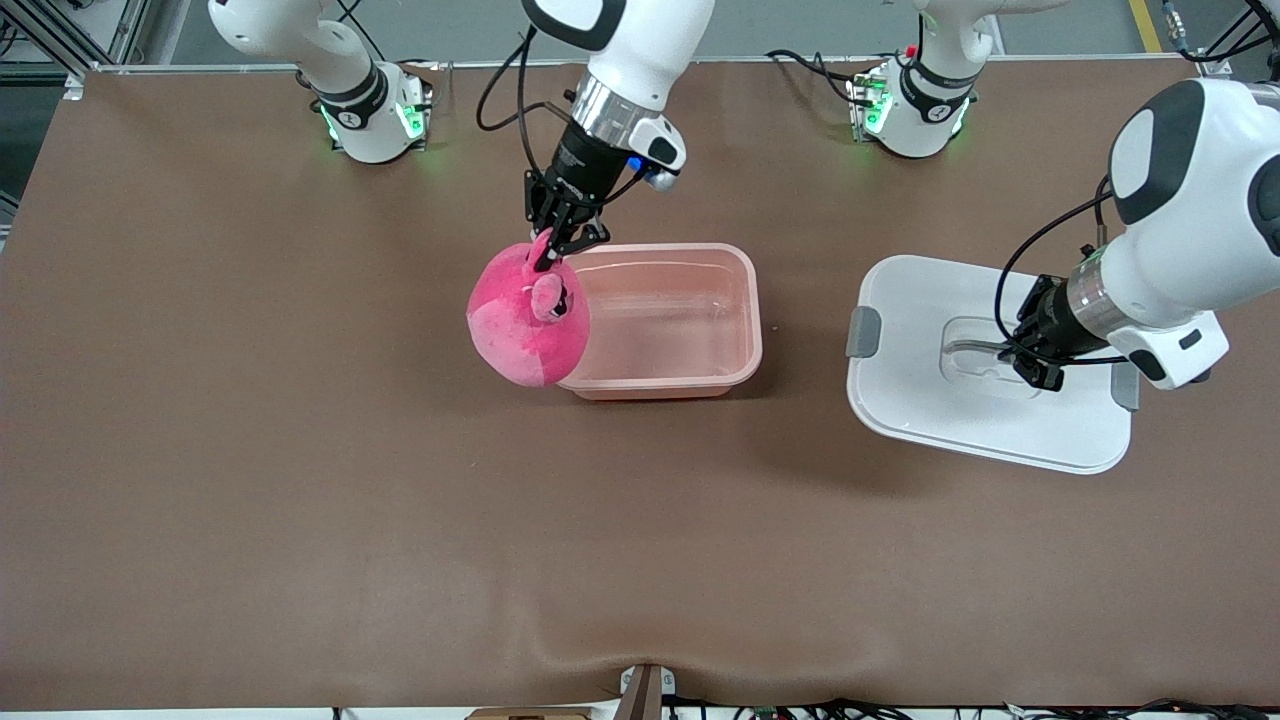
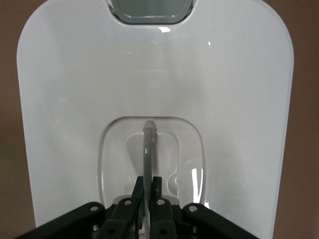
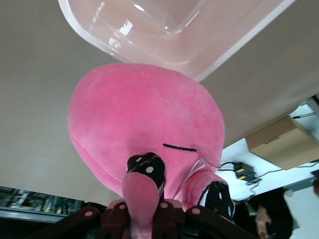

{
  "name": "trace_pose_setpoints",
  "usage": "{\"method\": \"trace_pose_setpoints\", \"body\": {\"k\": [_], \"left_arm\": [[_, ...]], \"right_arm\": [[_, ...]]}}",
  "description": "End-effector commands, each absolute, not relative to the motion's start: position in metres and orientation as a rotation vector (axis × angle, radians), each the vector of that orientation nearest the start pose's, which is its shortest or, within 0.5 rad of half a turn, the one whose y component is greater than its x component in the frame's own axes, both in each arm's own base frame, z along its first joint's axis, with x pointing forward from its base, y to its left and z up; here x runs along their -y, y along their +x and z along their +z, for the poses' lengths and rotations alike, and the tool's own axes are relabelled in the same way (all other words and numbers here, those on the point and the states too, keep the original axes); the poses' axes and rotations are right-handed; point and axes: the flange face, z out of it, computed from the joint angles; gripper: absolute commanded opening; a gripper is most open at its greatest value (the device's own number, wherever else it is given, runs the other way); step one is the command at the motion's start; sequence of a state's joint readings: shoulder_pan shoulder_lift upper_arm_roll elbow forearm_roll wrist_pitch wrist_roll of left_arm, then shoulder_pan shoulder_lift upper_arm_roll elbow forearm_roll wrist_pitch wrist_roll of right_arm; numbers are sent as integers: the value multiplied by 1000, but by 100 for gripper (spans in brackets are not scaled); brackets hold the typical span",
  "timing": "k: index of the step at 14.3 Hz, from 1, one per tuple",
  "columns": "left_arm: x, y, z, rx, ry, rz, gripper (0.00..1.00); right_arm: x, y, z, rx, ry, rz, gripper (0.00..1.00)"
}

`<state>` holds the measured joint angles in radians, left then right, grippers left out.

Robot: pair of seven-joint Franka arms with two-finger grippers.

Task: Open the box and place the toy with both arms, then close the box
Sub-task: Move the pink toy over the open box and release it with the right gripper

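The box sits open near the middle of the table, its pale pink tub holding nothing yet. The right gripper hangs over the tub's end that faces the right arm's side of the table, its fingers pinched shut on a small part at the top of the toy. The pink plush dangles from that grip, overlapping the rim of the tub on that end, partly over the tub and partly over the bare table. In the right wrist view the toy fills most of the frame, with the tub's corner just past it.

The lid is held up above the table, well apart from the tub, toward the left arm's end. One grey latch shows on the lid's edge that faces the tub. The left gripper is down in the recessed centre of the lid, and the left wrist view shows its fingers closed narrow on the thin handle standing up in that recess.
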<state>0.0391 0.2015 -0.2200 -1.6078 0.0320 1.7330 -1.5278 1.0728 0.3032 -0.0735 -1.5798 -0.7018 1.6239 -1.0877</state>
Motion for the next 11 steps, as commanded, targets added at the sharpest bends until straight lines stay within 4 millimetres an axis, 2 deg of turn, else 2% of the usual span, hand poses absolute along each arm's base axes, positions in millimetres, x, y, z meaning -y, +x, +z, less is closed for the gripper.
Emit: {"method": "trace_pose_setpoints", "body": {"k": [1,5,9,11], "left_arm": [[97,605,506,1918,-2450,89,0],[97,606,507,1919,-2451,87,0],[96,606,506,1905,-2461,89,0],[97,606,506,1904,-2462,89,0]], "right_arm": [[-512,375,455,-2095,1082,-369,0],[-528,360,436,-2107,1037,-390,0],[-536,349,421,-2055,1092,-385,0],[-538,345,412,-2035,1105,-396,18]]}}
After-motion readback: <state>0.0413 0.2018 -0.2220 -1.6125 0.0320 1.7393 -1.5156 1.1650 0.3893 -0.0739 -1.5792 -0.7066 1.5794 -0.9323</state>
